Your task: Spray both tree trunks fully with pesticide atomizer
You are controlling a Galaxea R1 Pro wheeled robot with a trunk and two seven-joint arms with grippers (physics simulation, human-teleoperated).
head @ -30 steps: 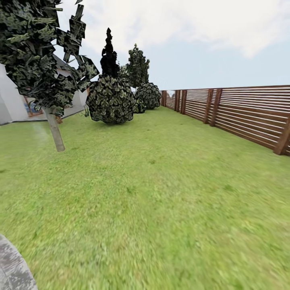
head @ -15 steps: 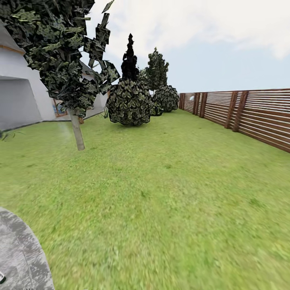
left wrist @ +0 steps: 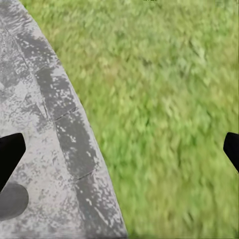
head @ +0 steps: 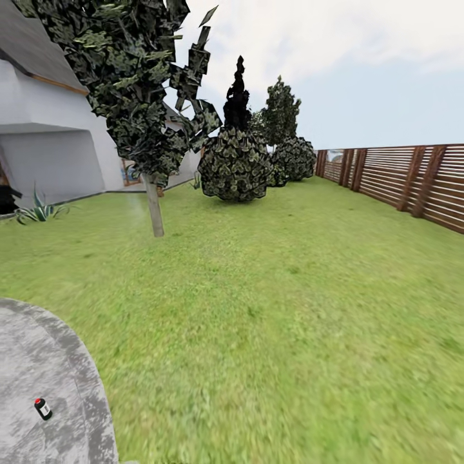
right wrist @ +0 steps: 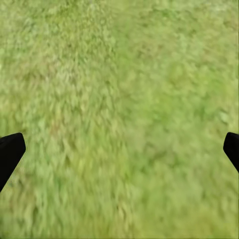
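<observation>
Since a second ago the whole head view has swung to the left, so the camera has turned; the tree and bushes now sit further right in the picture, more grey paving shows, and a small bottle has come into sight. None of the job looks done yet, I think: the bottle is not picked up and no spraying has started. The garden (head: 277, 303) is a big green lawn with a brown fence (head: 412, 183) at about 3 o'clock in the head view. One tree (head: 138, 90) stands at about 11 o'clock, and its pale tree trunk (head: 154, 206) looks bare. The floor (head: 58, 361) is a rough grey patch at 7 o'clock. The pesticide atomizer (head: 42, 408) stands on it, tiny and dark with a red top, alone, with nothing touching it. The left gripper (left wrist: 119, 149) hangs over the edge where paving meets grass, with its fingertips far apart and nothing between them. The right gripper (right wrist: 119, 149) hangs over plain grass, spread wide too and empty.
</observation>
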